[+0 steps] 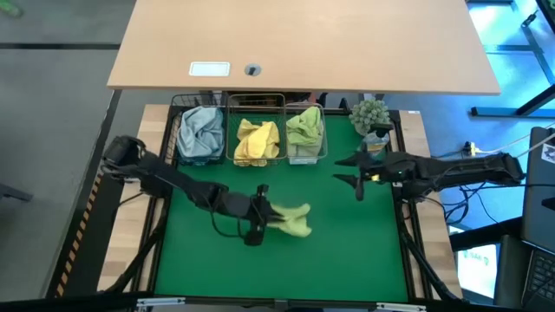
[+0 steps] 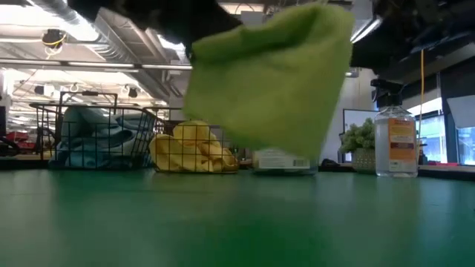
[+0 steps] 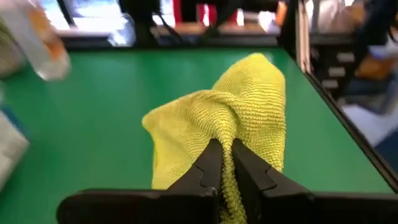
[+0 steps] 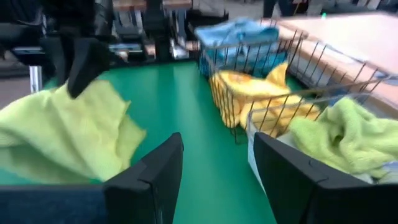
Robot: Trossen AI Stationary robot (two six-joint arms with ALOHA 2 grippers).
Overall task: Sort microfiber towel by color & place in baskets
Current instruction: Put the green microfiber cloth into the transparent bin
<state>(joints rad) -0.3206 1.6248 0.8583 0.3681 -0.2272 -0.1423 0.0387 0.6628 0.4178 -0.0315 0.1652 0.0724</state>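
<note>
The left end effector is pinching a pale green fuzzy microfiber towel above mid-table and should be carrying it high over the rim of the clear plastic basket, while the right end effector is waiting spread nearby.

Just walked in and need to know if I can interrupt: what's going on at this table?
A sorting job is mid-way. The left gripper is shut on a pale green towel, lifted above the green mat. At the back, three baskets hold towels by color: blue-grey in the black basket, yellow in the silver basket, green in the clear basket. The right gripper waits open beside the clear basket, holding nothing.
</note>
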